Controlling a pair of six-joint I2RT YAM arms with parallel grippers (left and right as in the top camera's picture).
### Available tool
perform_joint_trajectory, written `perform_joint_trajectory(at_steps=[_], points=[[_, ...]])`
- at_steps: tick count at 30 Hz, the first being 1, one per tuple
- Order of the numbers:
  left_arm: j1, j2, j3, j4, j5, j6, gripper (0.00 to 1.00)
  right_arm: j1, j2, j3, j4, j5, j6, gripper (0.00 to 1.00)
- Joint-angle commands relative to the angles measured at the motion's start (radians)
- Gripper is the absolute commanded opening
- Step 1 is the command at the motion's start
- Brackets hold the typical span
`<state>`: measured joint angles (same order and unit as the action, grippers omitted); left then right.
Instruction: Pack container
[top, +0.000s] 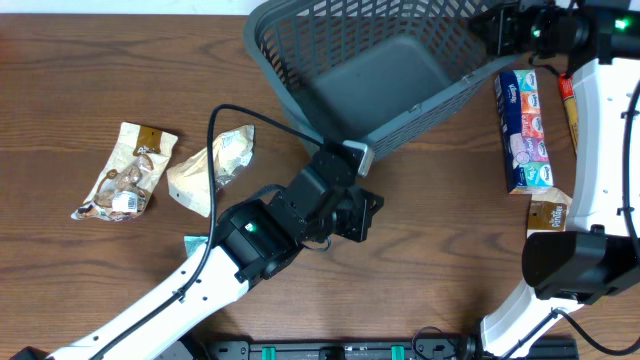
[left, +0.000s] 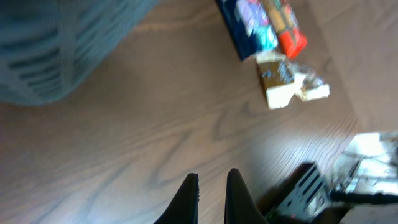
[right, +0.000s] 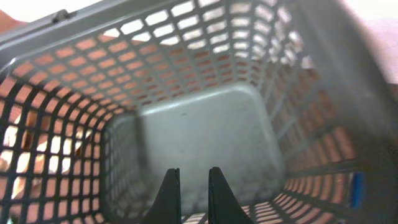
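The container (top: 290, 90) is a large grey-blue lattice basket at the top middle of the table, standing upright so its open top faces the camera. It holds nothing. My right gripper (top: 497, 30) sits at its right rim. In the right wrist view its fingers (right: 193, 177) are nearly together over the near wall, looking into the basket (right: 205, 130). My left gripper (top: 362, 215) hovers over bare wood just below the basket's front corner. Its fingers (left: 211, 182) are closed to a narrow slit with nothing between them. The basket's corner (left: 37, 56) shows blurred at the upper left.
Two beige snack packets (top: 125, 172) (top: 215, 160) lie at the left. At the right lie a blue tissue pack (top: 524, 130) (left: 249, 22), an orange-red stick (top: 568, 100) (left: 286, 28) and a small beige packet (top: 548, 213) (left: 283, 81). A teal item (top: 193, 243) peeks from under my left arm.
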<state>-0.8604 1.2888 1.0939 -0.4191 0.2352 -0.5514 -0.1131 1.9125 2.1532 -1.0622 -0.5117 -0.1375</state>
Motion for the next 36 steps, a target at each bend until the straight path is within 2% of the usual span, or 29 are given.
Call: perform_joint_trajectory(at_steps=[1, 11, 27, 36], points=[[-0.002, 0.008, 0.024, 0.038, -0.037, -0.055, 0.06, -0.025, 0.006, 0.012, 0.019, 0.015, 0.045, 0.01], [-0.005, 0.092, 0.024, 0.154, 0.026, -0.072, 0.06, -0.066, 0.023, 0.012, 0.03, 0.056, 0.043, 0.01], [-0.002, 0.109, 0.024, 0.171, -0.029, -0.071, 0.06, -0.063, 0.117, 0.012, 0.007, 0.04, 0.031, 0.01], [0.056, 0.109, 0.024, 0.166, -0.042, -0.044, 0.06, -0.063, 0.117, 0.012, -0.037, 0.04, 0.009, 0.01]])
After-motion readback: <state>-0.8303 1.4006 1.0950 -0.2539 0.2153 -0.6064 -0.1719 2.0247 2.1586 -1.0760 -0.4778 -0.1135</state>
